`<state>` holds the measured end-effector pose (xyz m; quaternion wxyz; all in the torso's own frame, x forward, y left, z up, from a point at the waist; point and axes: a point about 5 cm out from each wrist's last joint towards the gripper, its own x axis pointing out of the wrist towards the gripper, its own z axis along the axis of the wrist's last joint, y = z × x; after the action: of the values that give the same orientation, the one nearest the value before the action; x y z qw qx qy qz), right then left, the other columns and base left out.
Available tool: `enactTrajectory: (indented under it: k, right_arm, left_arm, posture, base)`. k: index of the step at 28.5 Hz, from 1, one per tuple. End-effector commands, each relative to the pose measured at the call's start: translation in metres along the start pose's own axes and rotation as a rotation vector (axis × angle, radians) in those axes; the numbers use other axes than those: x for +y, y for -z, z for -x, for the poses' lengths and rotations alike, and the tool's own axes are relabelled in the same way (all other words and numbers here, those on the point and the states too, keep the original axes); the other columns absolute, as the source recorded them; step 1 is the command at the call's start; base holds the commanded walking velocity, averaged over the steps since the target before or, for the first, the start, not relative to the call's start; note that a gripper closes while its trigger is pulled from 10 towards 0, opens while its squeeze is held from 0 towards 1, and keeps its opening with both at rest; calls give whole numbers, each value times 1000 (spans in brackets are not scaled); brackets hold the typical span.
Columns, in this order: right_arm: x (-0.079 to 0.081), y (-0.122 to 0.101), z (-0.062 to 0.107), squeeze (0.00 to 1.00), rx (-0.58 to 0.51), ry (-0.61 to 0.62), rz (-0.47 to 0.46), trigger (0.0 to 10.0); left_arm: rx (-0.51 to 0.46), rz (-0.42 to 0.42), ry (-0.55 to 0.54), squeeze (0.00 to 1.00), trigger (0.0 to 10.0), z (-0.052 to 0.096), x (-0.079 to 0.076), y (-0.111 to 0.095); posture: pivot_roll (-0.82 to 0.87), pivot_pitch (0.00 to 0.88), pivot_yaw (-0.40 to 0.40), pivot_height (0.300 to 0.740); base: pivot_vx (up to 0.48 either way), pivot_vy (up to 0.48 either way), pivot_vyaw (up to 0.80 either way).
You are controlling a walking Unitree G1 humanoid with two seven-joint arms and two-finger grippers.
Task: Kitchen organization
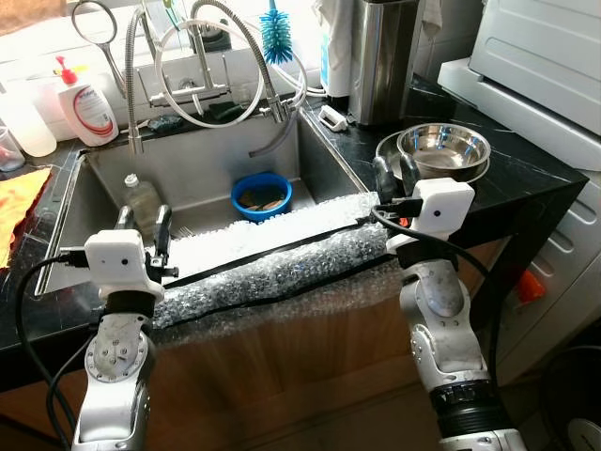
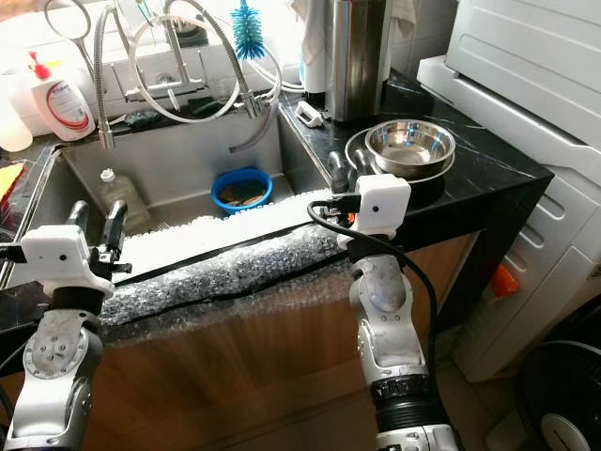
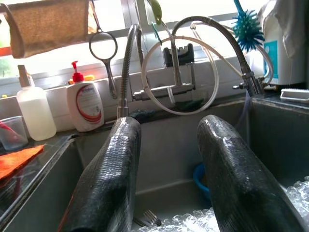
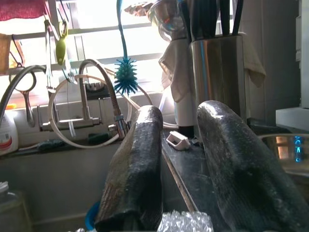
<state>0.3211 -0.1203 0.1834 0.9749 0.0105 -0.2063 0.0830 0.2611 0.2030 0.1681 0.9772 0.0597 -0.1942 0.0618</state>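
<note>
A steel sink (image 1: 202,160) is set in the black counter in front of me. A long strip of bubble wrap (image 1: 282,258) lies along the sink's front edge. Inside the sink sit a blue bowl (image 1: 261,195), a clear glass bottle (image 1: 141,199) and a fork (image 3: 145,221). My left gripper (image 1: 143,225) is open above the left end of the wrap, with nothing between its fingers (image 3: 111,174). My right gripper (image 1: 395,174) is open at the wrap's right end, just beside two stacked steel bowls (image 1: 443,148) on the counter.
A spring faucet with looped hose (image 1: 202,66), a soap bottle (image 1: 86,105) and a blue brush (image 1: 276,36) stand behind the sink. A steel utensil holder (image 1: 385,56) is at the back right. An orange cloth (image 1: 19,197) lies far left; a white appliance (image 1: 545,47) stands on the right.
</note>
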Motion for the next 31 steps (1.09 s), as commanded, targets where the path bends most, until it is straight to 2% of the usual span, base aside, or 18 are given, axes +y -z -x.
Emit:
enactTrajectory:
  k: [1, 5, 16, 20, 24, 31]
  right_arm:
    - [2, 2, 2, 0, 11, -8, -10, 10000]
    - [2, 5, 4, 0, 21, -18, 0, 10000]
    - [-2, 12, 8, 0, 54, -29, 12, 10000]
    - [1, 19, 15, 0, 81, -26, 3, 10000]
    - [8, 17, 14, 0, 72, -42, -10, 10000]
    - [-3, 11, 25, 0, 64, 30, 12, 10000]
  left_arm:
    - [1, 9, -6, 0, 10000, 2, 2, -3]
    - [31, 41, -28, 0, 10000, 8, 4, 4]
    - [15, 59, -51, 0, 10000, 6, 0, 3]
    - [7, 58, -50, 0, 10000, 6, 4, 0]
    - [6, 49, -51, 0, 10000, 6, 7, 0]
    - [-5, 40, -41, 0, 10000, 7, 6, -4]
  posture:
    - [-96, 0, 89, 740]
    - [-103, 0, 76, 740]
    - [-85, 0, 44, 740]
    - [-69, 0, 41, 740]
    - [-73, 0, 52, 740]
    - [-66, 0, 52, 740]
  base:
    - [0, 0, 0]
    - [0, 0, 0]
    - [0, 0, 0]
    - [0, 0, 0]
    - [0, 0, 0]
    - [0, 0, 0]
